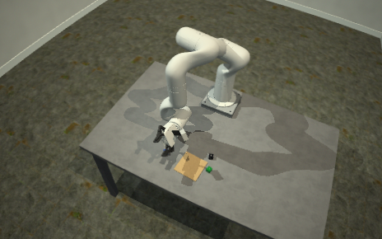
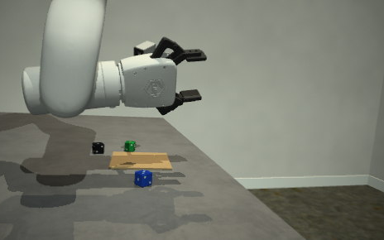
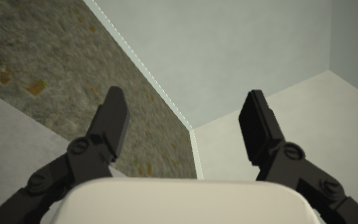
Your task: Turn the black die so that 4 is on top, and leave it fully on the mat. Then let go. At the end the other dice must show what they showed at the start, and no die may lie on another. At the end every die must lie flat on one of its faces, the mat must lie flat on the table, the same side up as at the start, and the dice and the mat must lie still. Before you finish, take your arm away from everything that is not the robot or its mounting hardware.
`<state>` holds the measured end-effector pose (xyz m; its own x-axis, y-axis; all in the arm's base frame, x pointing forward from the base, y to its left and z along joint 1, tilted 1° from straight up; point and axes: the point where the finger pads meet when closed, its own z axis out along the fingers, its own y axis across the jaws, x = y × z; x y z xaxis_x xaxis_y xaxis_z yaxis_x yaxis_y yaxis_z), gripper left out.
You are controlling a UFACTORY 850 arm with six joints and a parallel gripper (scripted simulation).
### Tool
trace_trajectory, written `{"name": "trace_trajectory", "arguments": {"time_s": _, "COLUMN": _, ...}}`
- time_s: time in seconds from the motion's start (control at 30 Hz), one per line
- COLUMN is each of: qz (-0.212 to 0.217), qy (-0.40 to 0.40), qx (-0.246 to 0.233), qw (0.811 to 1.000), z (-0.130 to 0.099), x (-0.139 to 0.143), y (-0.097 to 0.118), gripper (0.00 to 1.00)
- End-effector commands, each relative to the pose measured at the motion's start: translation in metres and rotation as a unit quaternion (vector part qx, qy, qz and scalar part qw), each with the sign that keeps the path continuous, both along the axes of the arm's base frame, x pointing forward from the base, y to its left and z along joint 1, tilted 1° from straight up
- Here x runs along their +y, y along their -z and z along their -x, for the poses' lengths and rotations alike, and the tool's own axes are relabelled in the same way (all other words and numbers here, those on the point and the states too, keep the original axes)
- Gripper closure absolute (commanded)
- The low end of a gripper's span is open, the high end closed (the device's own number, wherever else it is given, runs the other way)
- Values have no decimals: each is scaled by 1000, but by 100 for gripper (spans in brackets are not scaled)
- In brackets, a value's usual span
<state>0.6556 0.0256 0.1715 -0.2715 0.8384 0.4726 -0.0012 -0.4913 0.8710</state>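
The black die [image 1: 211, 156] [image 2: 98, 147] lies flat on the table, just off a corner of the tan mat [image 1: 190, 166] [image 2: 153, 159]; I cannot read its top face. A green die [image 1: 209, 169] [image 2: 130, 146] sits on the table next to the mat's edge. A blue die [image 2: 143, 178] lies on the table by the opposite edge. No die is on the mat. My gripper [image 1: 161, 143] [image 2: 200, 74] [image 3: 184, 102] is open and empty. It points sideways, well above the table and apart from the dice. The wrist view shows only floor, walls, part of the table and my gripper's fingers.
The grey table [image 1: 267, 198] [image 2: 41, 199] carries the arm's base [image 1: 222, 103] at its far side. The table's edge runs close by the mat and the blue die. The arm's shadows fall across the table.
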Motion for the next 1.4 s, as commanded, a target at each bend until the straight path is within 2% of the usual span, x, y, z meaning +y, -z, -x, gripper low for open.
{"name": "trace_trajectory", "arguments": {"time_s": 0.0, "qz": 0, "qy": 0, "qx": -1, "qw": 1000, "z": 0, "x": 0, "y": -1, "gripper": 0}}
{"name": "trace_trajectory", "arguments": {"time_s": 0.83, "qz": 10, "qy": -13, "qx": -3, "qw": 1000, "z": -2, "x": 7, "y": -3, "gripper": 0}}
{"name": "trace_trajectory", "arguments": {"time_s": 1.1, "qz": 43, "qy": -56, "qx": -11, "qw": 997, "z": -4, "x": 29, "y": -10, "gripper": 0}}
{"name": "trace_trajectory", "arguments": {"time_s": 1.23, "qz": 84, "qy": -107, "qx": -25, "qw": 990, "z": -4, "x": 55, "y": -17, "gripper": 0}}
{"name": "trace_trajectory", "arguments": {"time_s": 1.37, "qz": 144, "qy": -175, "qx": -52, "qw": 973, "z": 1, "x": 88, "y": -27, "gripper": 0}}
